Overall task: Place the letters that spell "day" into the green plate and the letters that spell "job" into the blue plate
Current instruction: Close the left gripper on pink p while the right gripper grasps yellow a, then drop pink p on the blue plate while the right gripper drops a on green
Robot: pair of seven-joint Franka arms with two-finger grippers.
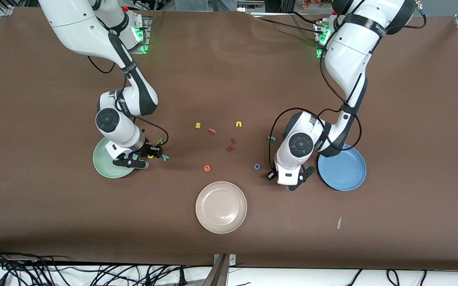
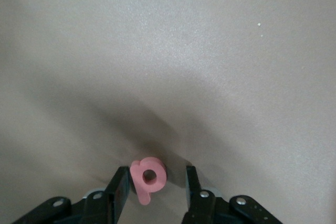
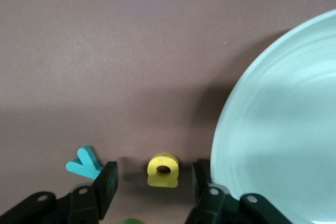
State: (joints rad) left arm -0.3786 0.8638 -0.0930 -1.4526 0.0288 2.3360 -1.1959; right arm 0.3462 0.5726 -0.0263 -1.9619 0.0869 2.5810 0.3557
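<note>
Salmon-pink foam letter b (image 2: 148,178) lying between left gripper's (image 2: 153,190) part-open fingers; yellow foam letter a (image 3: 163,170) likewise bracketed (ungripped) by right gripper (image 3: 155,184).

The front cam sits high across the table (image 1: 229,246), looking down at both arm bases along the top edge, so it takes in the whole surface. The left wrist cam hangs really close over bare table, peeking out past its own fingers (image 2: 119,192). The right wrist cam is just as close, and it shares the green plate (image 3: 283,129) edge with the front view (image 1: 103,165).
</note>
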